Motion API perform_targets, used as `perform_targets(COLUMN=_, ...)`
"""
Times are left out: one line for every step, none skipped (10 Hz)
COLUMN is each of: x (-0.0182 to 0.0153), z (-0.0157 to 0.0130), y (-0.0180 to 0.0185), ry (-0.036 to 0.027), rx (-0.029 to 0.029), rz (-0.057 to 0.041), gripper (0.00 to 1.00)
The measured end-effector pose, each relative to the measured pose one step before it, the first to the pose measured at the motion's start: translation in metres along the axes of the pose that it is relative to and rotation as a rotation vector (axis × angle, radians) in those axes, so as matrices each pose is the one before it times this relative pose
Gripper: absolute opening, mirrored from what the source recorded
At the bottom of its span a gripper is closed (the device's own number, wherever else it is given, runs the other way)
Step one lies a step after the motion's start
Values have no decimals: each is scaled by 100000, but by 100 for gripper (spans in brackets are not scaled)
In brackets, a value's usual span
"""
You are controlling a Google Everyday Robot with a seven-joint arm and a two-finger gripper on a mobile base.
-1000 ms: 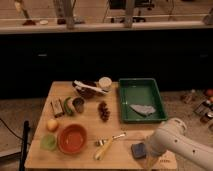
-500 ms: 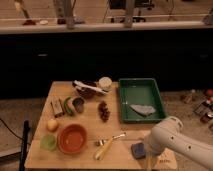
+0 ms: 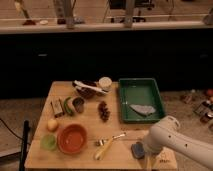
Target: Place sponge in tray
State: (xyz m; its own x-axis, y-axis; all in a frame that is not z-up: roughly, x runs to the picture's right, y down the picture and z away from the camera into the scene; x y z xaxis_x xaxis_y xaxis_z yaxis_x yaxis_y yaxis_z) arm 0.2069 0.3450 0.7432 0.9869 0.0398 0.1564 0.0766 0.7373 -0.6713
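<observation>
Saw a pale wooden desk point(image 3: 120, 129) carrying everything under and around the gripper point(image 3: 146, 152). Could not tell the gripper's state, tucked as it was beneath the white arm at the desk's front corner.

Noted the large green rectangular plastic tray point(image 3: 122, 100) beyond the gripper, toward the desk's back edge, near but not touching. Found in it only a flat grey wedge-shaped cloth-like piece point(image 3: 140, 109), lying at the end closest to the gripper, with the rest of the floor bare.

Spotted a round orange bowl point(image 3: 60, 140) well apart from the gripper, past the sponge; made out nothing inside. Picked out a white cup point(image 3: 105, 82) far behind, next to the tray's back corner; could not see its contents.

Placed the small thick blue sponge with rounded corners point(image 3: 137, 150) just beside the gripper, flat on the desk, outside the tray. Judged it light, soft and squashy, unlikely to slip or break. Reckoned a pinch across its two long sides, near the middle, best, closing gently enough not to crush it out of the grip.
</observation>
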Motion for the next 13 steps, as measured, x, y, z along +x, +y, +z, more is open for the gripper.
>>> perform_targets(x=38, z=175, y=5, ry=-17, rx=-268, rz=28, gripper=78)
perform_targets(x=16, z=121, y=38, ry=24, rx=-103, rz=-113, gripper=70)
perform_targets(x=13, z=54, y=62, ry=208, rx=-154, rz=-260, gripper=61)
perform_targets(x=-53, z=31, y=64, ry=193, rx=-275, rz=-756, gripper=48)
perform_targets(x=-46, z=22, y=78, ry=156, rx=-366, rz=-697, gripper=40)
perform_targets(x=-116, z=-43, y=113, ry=303, rx=-484, rz=-1180, gripper=28)
perform_targets(x=-185, z=-91, y=35, ry=292, rx=-279, rz=-1009, gripper=20)
perform_targets(x=-161, z=-99, y=39, ry=230, rx=-143, rz=-856, gripper=11)
perform_targets(x=-40, z=-141, y=115, ry=305, rx=-78, rz=-454, gripper=2)
perform_targets(x=30, z=-173, y=-8, ry=108, rx=257, rz=49, gripper=0)
perform_targets(x=15, z=-160, y=-13, ry=62, rx=243, rz=39, gripper=0)
perform_targets(x=60, z=-162, y=23, ry=103, rx=302, rz=181, gripper=0)
perform_targets(x=17, z=-206, y=-90, ry=3, rx=771, rz=224, gripper=0)
